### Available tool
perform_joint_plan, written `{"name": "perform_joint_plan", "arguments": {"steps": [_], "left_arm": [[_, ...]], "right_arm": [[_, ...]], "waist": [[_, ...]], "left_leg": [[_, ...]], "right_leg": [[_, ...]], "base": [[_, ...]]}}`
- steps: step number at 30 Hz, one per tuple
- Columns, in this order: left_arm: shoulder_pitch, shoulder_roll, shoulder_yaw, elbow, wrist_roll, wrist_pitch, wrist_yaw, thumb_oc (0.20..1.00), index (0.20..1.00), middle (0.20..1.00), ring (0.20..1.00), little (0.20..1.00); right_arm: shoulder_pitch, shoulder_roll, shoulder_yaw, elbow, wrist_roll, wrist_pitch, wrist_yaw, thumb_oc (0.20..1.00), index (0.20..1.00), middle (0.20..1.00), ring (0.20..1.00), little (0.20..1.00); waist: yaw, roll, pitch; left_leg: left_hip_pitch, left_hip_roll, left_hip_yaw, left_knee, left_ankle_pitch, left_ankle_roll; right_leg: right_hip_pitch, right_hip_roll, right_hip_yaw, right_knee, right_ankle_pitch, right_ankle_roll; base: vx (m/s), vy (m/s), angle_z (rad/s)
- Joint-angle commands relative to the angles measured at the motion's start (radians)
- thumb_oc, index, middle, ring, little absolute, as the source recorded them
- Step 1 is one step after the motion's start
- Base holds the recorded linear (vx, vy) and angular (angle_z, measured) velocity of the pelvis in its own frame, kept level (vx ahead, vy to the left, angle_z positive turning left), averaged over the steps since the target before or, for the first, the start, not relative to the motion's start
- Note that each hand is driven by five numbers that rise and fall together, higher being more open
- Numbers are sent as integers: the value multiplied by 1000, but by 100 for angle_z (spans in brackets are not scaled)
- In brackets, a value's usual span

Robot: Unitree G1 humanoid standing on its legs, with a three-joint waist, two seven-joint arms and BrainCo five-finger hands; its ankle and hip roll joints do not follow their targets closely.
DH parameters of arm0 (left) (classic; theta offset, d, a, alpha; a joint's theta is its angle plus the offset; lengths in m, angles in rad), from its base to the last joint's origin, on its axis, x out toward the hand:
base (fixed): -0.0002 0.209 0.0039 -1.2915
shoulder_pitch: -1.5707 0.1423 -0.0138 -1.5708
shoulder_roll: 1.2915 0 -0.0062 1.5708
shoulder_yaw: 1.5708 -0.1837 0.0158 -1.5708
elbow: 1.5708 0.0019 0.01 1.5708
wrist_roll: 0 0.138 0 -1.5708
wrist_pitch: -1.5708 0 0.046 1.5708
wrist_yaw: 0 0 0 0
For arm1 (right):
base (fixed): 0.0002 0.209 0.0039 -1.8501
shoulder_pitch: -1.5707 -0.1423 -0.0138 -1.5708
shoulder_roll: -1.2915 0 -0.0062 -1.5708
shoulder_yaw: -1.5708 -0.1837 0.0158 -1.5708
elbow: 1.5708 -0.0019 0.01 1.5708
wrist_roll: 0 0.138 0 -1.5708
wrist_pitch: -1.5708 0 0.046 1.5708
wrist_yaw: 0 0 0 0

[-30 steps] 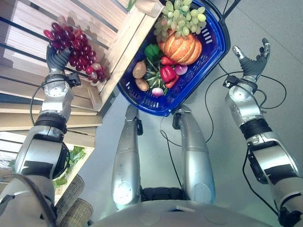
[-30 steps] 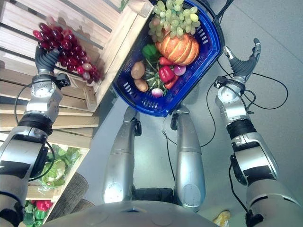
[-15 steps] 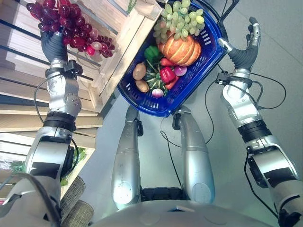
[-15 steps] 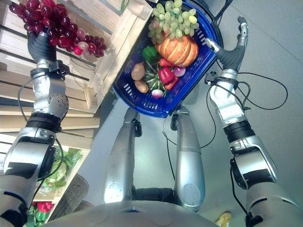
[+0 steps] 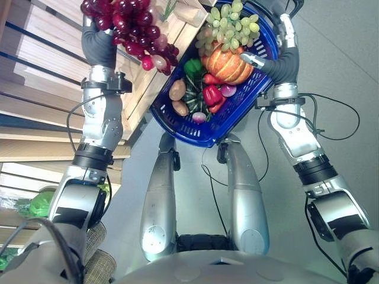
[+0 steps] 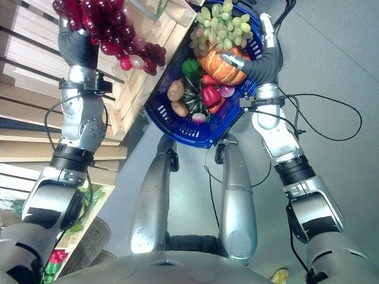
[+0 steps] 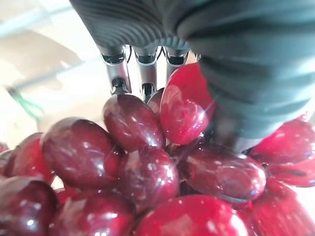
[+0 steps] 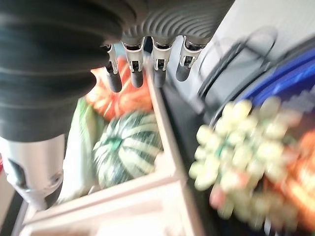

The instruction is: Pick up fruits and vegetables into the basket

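Several items already lie in the blue basket (image 5: 251, 89), which sits in the upper middle of the eye views: a bunch of green grapes (image 5: 228, 23) at its top end, an orange pumpkin (image 5: 228, 62) below them, a green pepper (image 5: 192, 66), a red pepper (image 5: 211, 93), two brownish potatoes (image 5: 177, 90), a striped dark-green squash (image 5: 194, 97) and a small pink radish-like root (image 5: 199, 116). By that count the task looks well advanced, with one more piece on its way.

That piece is the bunch of red grapes (image 5: 127, 23), held up in the upper left of the left eye view by the left hand (image 5: 98, 44). The bunch hangs over the edge of the wooden crate (image 5: 142, 83), its lower end just beside the basket's left rim and not yet over the produce. In the left wrist view the fingers (image 7: 140, 73) run down into the grapes and the thumb side presses against them, so the hand seems closed round the bunch, though the fingertips are buried among the fruit.

What is left, I judge, is to carry the red grapes rightward across the rim and release them inside.

The right hand (image 5: 283, 56) lies over the basket's upper right rim, fingers straight and spread, close to the pumpkin; whether it touches the rim I cannot tell.
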Motion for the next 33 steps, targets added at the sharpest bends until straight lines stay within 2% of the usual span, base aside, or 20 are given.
{"name": "perform_joint_plan", "arguments": {"steps": [1,6,14,21,23,27,33], "left_arm": [[-19,1,-24,-129,43,-7,-58,200,200,200,200,200],[-35,-1,-77,-192,48,21,-113,200,200,200,200,200],[-80,7,-150,-252,59,57,-159,200,200,200,200,200],[-115,6,-204,-280,60,82,-179,200,200,200,200,200],[-124,6,-222,-293,58,90,-177,200,200,200,200,200],[-129,5,-236,-298,55,92,-187,200,200,200,200,200],[-139,10,-264,-311,24,98,-209,200,200,200,200,200]], "right_arm": [[-2,13,19,-105,59,8,114,1000,1000,1000,1000,1000],[-28,9,64,-114,182,54,221,1000,1000,1000,1000,1000],[-59,17,117,-120,336,119,337,1000,1000,1000,1000,1000],[-92,23,157,-124,427,157,383,1000,1000,1000,1000,1000],[-103,25,176,-133,464,180,422,1000,1000,1000,1000,1000],[-117,21,193,-141,473,209,445,1000,1000,1000,1000,1000],[-133,17,220,-148,495,206,467,1000,1000,1000,1000,1000]], "waist": [[6,-25,-46],[11,-31,-46],[15,-39,-46],[16,-45,-46],[17,-48,-46],[19,-50,-46],[21,-53,-46]], "left_leg": [[25,-51,55,102,-146,33],[35,-52,54,91,-137,33],[41,-53,51,76,-126,35],[44,-53,48,68,-120,35],[44,-54,46,65,-118,35],[40,-56,43,69,-116,36],[39,-58,40,70,-116,37]], "right_leg": [[102,17,26,-180,83,137],[118,15,21,-195,94,137],[128,14,14,-211,108,137],[134,14,10,-225,118,136],[137,14,9,-231,122,136],[135,13,6,-232,126,136],[137,10,2,-237,131,135]], "base": [[-6,-37,2],[-4,-29,2],[-5,-13,1],[-3,-13,0],[-4,-16,1],[0,0,0],[0,0,0]]}}
